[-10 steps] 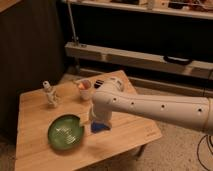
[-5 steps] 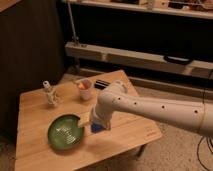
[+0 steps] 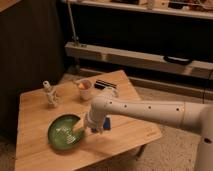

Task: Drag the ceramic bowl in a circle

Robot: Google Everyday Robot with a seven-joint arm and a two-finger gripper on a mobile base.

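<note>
Gripper (image 3: 79,129) sits at the right inner edge of the ceramic bowl (image 3: 60,134) on the wooden table (image 3: 35,115), though whether it grips cannot be told.

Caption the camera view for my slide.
Gripper over the green ceramic bowl rim on the wooden table.

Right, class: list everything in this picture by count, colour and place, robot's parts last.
table: one, light wood, centre
bowl: one, green, table's front left
cup: one, white and orange, behind the bowl
figure: one, pale, table's back left
block: one, blue, right of bowl, partly behind arm
flat item: one, dark, striped, right of cup
shelves: two, pale, behind the table
arm: one, white, extends from the right
gripper: one, pale, at the bowl's right rim
</note>
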